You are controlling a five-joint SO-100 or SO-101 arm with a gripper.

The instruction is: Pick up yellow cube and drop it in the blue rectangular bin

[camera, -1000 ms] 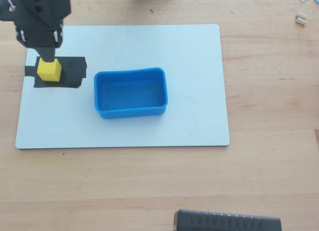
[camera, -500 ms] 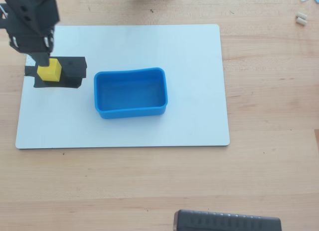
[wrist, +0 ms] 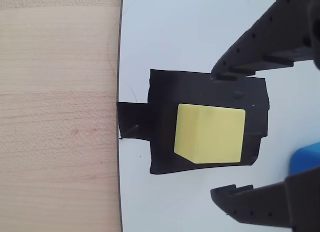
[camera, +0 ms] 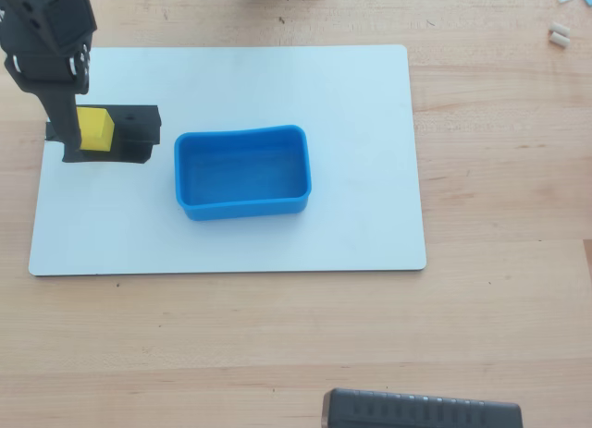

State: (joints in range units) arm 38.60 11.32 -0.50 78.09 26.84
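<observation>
The yellow cube (camera: 95, 129) sits on a patch of black tape (camera: 139, 132) near the left edge of a white board (camera: 370, 95) in the overhead view, and the blue rectangular bin (camera: 242, 172) stands on the same board just to the right of the tape, apart from the cube. The board lies on a light wooden table (camera: 499, 169). The arm comes down from the upper left of the overhead view, partly covering the tape's left end. In the wrist view the gripper (wrist: 220, 134) is spread wide — one dark finger above the cube (wrist: 210, 133) and one below, with bare tape (wrist: 165, 91) and white board (wrist: 190, 31) showing between each fingertip and the cube's sides, so nothing is grasped. A corner of the bin (wrist: 306, 159) shows at the right edge of that view, behind the lower finger.
</observation>
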